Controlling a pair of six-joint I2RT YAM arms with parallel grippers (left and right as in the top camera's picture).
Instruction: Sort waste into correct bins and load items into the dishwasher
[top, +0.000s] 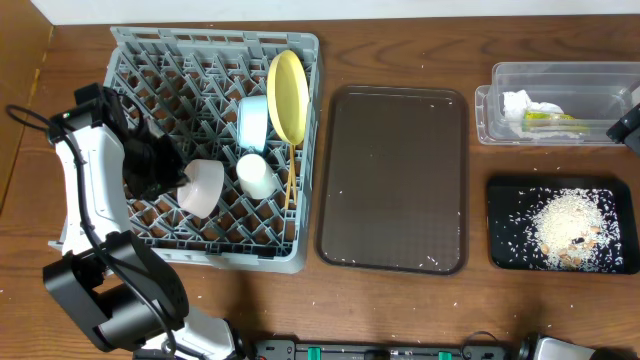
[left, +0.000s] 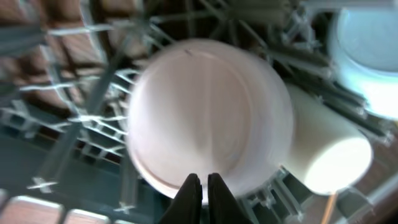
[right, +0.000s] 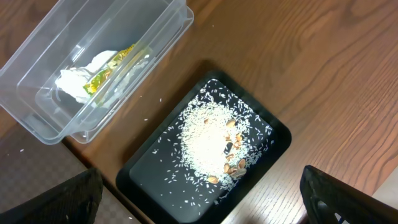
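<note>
The grey dishwasher rack (top: 215, 37) holds an upright yellow plate (top: 287, 95), a blue bowl (top: 253, 122), a cream cup (top: 257, 175), chopsticks (top: 291, 180) and a tilted pink saucer (top: 202, 187). My left gripper (left: 203, 182) is shut, its tips against the lower rim of the saucer (left: 208, 118), which faces the camera; nothing sits between the fingers. My right gripper (right: 202, 194) hangs wide open above the black tray (right: 149, 177) of rice crumbs (right: 208, 137). The clear tub (right: 37, 118) holds the napkin (right: 74, 81) and wrapper (right: 112, 71).
The dark brown serving tray (top: 392, 180) lies between the rack and the bins, with a few crumbs at its front edge. Stray grains dot the wooden table. The left arm's white body (top: 85, 190) stands beside the rack's left side.
</note>
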